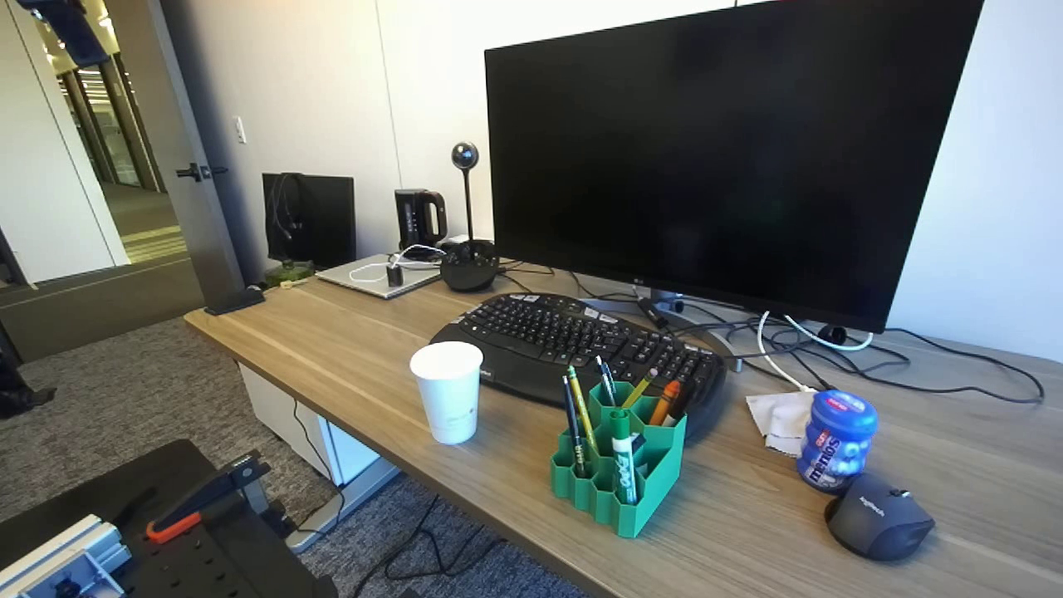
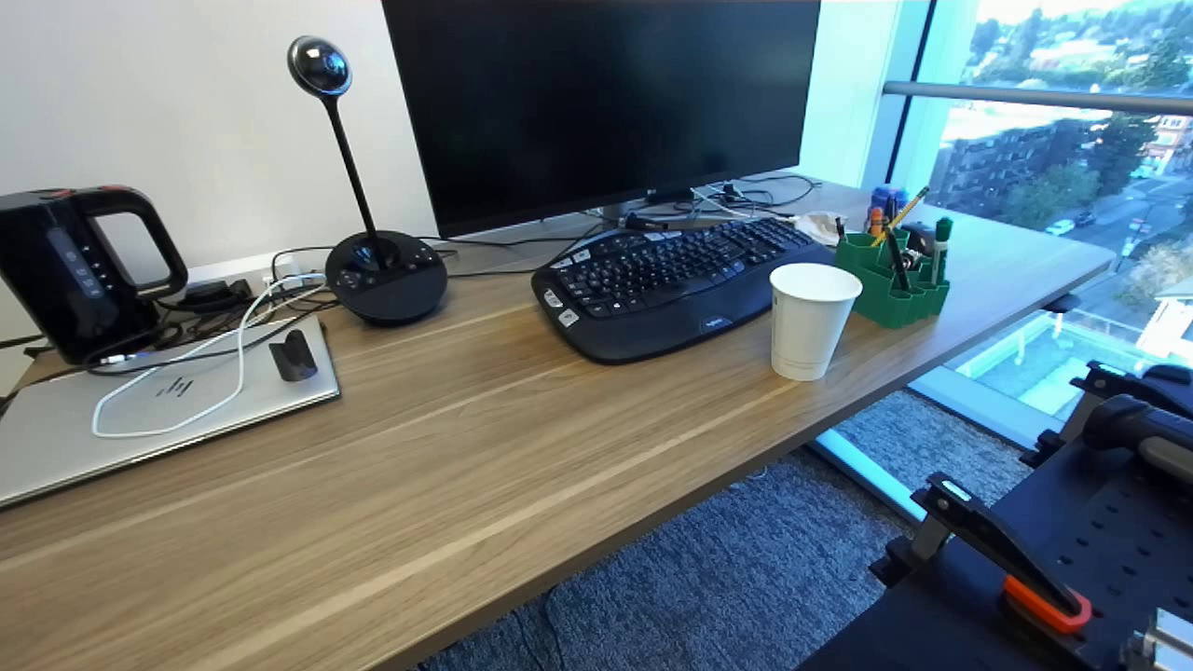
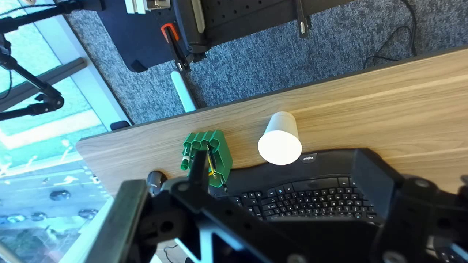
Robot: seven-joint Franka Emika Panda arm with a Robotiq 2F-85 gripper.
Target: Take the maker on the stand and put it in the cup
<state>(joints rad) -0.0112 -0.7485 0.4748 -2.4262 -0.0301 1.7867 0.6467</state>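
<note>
The maker, a green-capped marker (image 1: 623,457), stands cap up in a corner slot of the green stand (image 1: 664,473). In an exterior view the marker (image 2: 939,250) rises from the near right side of the stand (image 2: 881,296). A white cup (image 1: 450,397) is upright on the desk beside the stand; its rim faces up. Seen from above in the wrist view, my gripper (image 3: 281,170) is wide open with nothing between its fingers. The cup (image 3: 280,126) lies beyond the gap, while the marker (image 3: 185,157) and stand (image 3: 225,155) appear past the left finger.
Pens, a pencil and an orange pen (image 1: 665,403) share the stand. Behind the cup and stand lies a black keyboard (image 1: 573,332), under a large monitor (image 1: 714,166). A blue Mentos jar (image 1: 839,440) and a mouse (image 1: 880,517) sit right of the stand. The desk edge runs close by.
</note>
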